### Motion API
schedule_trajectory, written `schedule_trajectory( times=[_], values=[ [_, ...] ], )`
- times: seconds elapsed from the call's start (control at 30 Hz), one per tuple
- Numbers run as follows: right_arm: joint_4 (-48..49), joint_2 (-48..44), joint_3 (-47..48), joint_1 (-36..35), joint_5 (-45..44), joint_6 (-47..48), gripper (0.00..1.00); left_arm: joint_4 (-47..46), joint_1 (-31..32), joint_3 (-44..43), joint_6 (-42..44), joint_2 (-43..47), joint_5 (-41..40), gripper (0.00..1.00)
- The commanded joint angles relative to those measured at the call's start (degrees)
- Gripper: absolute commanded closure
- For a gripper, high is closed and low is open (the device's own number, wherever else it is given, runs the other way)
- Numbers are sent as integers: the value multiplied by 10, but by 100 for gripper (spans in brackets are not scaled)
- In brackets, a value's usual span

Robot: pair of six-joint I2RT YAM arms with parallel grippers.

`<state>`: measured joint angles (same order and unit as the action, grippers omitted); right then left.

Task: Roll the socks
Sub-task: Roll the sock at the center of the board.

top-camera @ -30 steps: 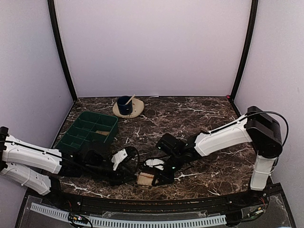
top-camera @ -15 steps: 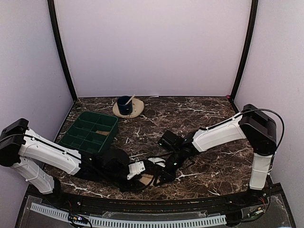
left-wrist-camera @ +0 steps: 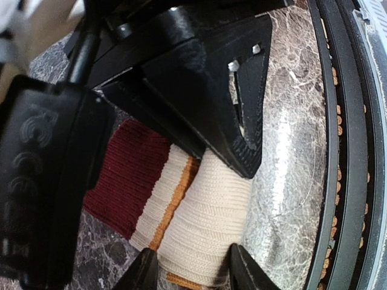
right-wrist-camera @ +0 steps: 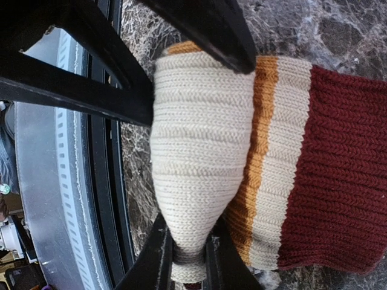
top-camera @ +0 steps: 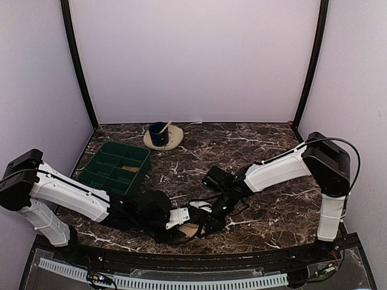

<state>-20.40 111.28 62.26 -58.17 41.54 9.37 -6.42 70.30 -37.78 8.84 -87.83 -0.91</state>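
Left pincer (left-wrist-camera: 190,269) moved in astride socks (left-wrist-camera: 202,211), dark marble tabletop (top-camera: 260,145), lilac walls (top-camera: 193,60)

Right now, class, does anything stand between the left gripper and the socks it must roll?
Nothing visible does. The left gripper has its open fingers on either side of the cream end of the socks, with no other object between them. The right gripper pinches that same cream end from the opposite side.

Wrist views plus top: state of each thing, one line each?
socks: bundled, lying on table
right end effector: shut on socks' narrowed end
left end effector: straddling socks, grip unclear
green tray: upright, tan item in one compartment
cup: upright on plate, stick inside
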Motion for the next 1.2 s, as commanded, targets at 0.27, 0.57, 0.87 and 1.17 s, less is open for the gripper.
schedule_trajectory(
  times=[0.27,0.57,0.87,1.17],
  values=[
    [-71,32,-7,6,-16,14,100,42,2,-36,23,-44,24,77],
    [-72,31,-12,10,-24,10,100,53,2,-41,17,-56,34,100],
    [-24,1,-49,13,-47,-34,78,79,-14,-54,1,-68,99,100],
    [52,-47,-109,25,-45,-92,68,116,-63,-76,-15,-79,203,100]
  ],
)
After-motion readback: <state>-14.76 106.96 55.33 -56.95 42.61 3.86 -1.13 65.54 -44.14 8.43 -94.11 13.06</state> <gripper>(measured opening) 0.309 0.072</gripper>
